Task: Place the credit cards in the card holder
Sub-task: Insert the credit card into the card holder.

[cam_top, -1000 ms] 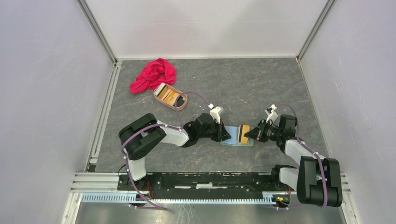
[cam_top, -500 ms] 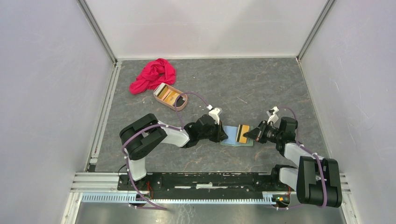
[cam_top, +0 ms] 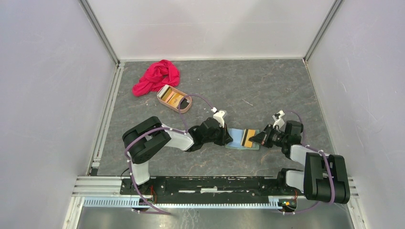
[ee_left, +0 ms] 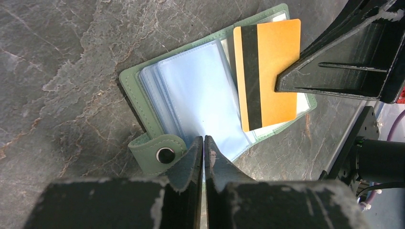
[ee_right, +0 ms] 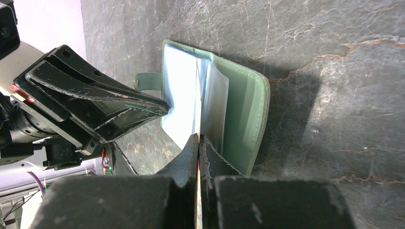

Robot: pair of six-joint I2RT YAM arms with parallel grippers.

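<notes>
Right claw [ee_right: 198, 140]: clamped on orange card [ee_left: 267, 76]; card sits edge-on between the fingers, free end over the sleeves.
Left claw [ee_left: 204, 143]: fingers together, tips at the sleeve edge beside the snap tab [ee_left: 165, 154]; can't tell if a sleeve is pinched.
Card holder [ee_left: 200, 90]: sage-green, open flat, mid-bench toward near edge, between both claws.
Surface: dark grey marbled bench [cam_top: 248, 81].
Room: pale walls [cam_top: 215, 28] left, far, right; metal rail [cam_top: 205, 183] along near edge.
Around: red cloth [cam_top: 156, 76] bunched near far-left corner; oval tray [cam_top: 187, 107] just beside it, tray cards [cam_top: 173, 98] inside.
In the way: from above, claws cover both holder ends.
Counts: claws 2, holder 1, held card 1, tray 1, cloth 1; tray cards uncountable.
</notes>
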